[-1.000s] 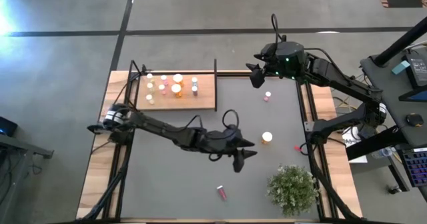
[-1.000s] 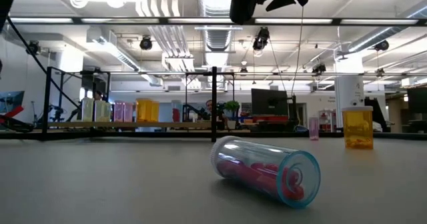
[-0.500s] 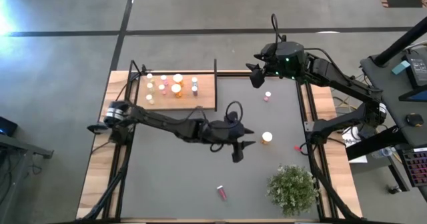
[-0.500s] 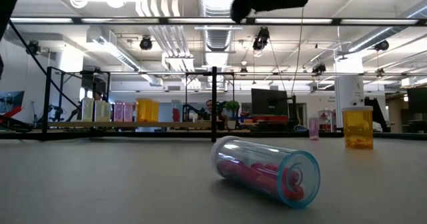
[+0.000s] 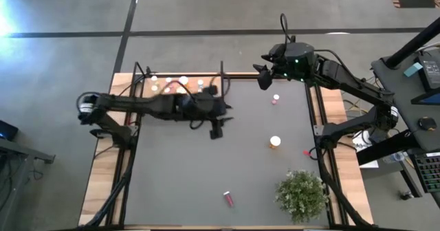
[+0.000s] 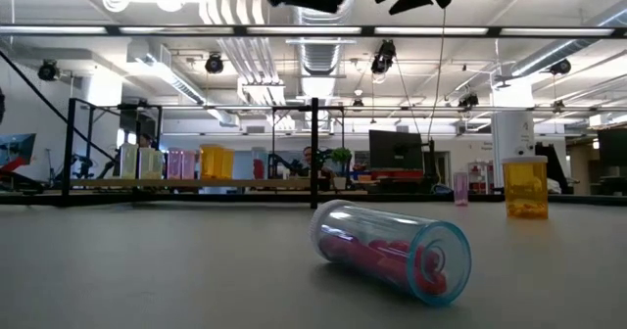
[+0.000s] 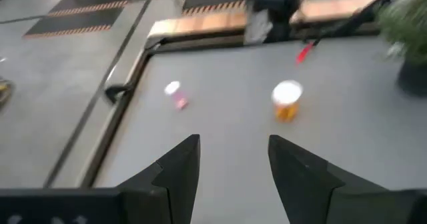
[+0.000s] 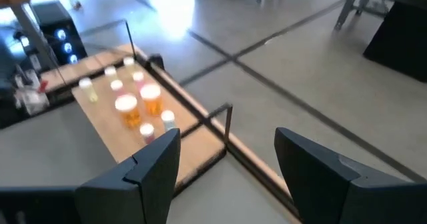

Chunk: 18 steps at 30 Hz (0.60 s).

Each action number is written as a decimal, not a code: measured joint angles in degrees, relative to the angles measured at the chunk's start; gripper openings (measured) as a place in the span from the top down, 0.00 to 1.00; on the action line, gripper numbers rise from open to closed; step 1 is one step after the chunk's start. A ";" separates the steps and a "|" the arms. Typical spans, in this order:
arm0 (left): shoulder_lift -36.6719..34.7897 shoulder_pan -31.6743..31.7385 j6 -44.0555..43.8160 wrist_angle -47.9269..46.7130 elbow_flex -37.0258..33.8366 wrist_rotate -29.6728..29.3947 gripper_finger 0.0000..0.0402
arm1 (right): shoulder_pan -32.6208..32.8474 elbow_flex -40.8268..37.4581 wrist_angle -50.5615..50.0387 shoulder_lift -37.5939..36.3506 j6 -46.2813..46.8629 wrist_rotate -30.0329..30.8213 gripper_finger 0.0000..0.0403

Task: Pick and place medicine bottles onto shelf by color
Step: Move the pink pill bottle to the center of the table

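The light-wood shelf [image 5: 180, 95] lies at the table's far left with several upright bottles on it; my left arm hides part of it. It also shows in the right wrist view [image 8: 143, 127]. Three bottles are on the table: a small pink one [image 5: 276, 99] and an orange one [image 5: 275, 141] standing, and a pink one [image 5: 227, 199] lying on its side near the front edge [image 6: 392, 251]. My left gripper [image 5: 222, 119] is open and empty beside the shelf's right end. My right gripper [image 5: 262, 77] is open and empty, raised at the far edge.
A bushy green plant [image 5: 301, 194] stands at the front right. A small red item [image 5: 306, 151] lies near the right edge. A dark frame with upright posts [image 5: 222, 76] surrounds the shelf. Bare tabletop lies between the shelf and the lying pink bottle.
My left gripper has drawn back from the table's middle, near the orange bottle, toward the far left and now hangs by the shelf's right end, still open and empty. No bottle has moved.
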 joint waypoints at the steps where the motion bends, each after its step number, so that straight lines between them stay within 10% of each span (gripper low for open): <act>1: -1.23 0.68 0.65 -1.88 -0.07 -0.24 0.60 | -0.01 0.02 1.36 0.06 0.01 0.04 0.42; 18: -21.75 8.52 10.12 -10.93 -0.07 -12.39 0.60 | -0.01 0.01 22.80 2.04 1.00 0.06 0.42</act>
